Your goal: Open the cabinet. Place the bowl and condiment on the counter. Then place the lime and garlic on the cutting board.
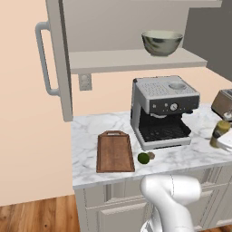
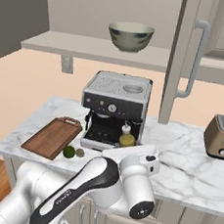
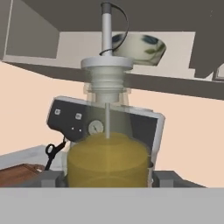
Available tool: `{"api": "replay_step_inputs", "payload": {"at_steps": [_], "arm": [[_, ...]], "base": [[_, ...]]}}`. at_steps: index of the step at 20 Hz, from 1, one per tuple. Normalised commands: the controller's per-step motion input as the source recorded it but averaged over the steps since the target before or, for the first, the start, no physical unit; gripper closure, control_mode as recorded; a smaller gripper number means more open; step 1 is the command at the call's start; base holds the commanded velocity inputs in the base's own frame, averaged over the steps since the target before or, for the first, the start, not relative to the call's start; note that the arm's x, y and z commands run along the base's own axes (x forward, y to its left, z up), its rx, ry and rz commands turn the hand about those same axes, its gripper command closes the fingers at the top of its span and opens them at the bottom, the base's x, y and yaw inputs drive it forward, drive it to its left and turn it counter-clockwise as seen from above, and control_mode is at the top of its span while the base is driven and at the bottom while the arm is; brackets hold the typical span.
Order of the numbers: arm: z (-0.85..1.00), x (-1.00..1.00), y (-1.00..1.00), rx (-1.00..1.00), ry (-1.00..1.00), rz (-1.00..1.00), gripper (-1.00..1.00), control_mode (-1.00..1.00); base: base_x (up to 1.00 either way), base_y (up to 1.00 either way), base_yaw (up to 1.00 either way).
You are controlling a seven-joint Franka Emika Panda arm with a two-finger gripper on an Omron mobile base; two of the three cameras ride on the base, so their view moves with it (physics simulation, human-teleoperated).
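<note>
While clamped wide around the slim yellow-olive condiment bottle [image 3: 107,164], claw [image 3: 107,178] hovers low above white marble counter [image 2: 186,167]; grey ceramic bowl [image 3: 139,48] shelved beyond. Probably light, smooth, bottom-heavy: best gripped at the broad body, not the thin neck

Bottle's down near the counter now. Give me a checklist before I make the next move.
1. Grey-beige wall cabinet open: ok.
2. Gripper closed on small yellow-olive bottle: ok, fingers hug both sides.
3. Bottle base resting on white marble counter: cannot tell.
4. Shiny grey-olive ceramic bowl on counter: not ok, on the shelf.
5. Dark-green lime and tan garlic on dark brown wooden cutting board: not ok, beside it.
</note>
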Motion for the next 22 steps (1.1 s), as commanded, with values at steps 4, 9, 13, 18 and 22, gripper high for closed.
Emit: {"api": "replay_step_inputs", "payload": {"at_steps": [4,9,13,18,22], "arm": [[-0.14,0.11,-0.01,0.00,0.00,0.07,1.00,-1.00],[-0.03,0.07,-0.14,-0.01,0.00,0.03,1.00,-1.00],[-0.03,0.09,-0.16,0.00,0.00,0.02,1.00,-1.00],[-0.12,0.16,-0.07,0.00,0.00,0.04,1.00,-1.00],[-0.20,0.12,-0.04,0.00,0.00,0.06,1.00,-1.00]], "base": [[0.00,0.00,0.00],[0.00,0.00,0.00],[0.00,0.00,0.00],[0.00,0.00,0.00],[0.00,0.00,0.00]]}}
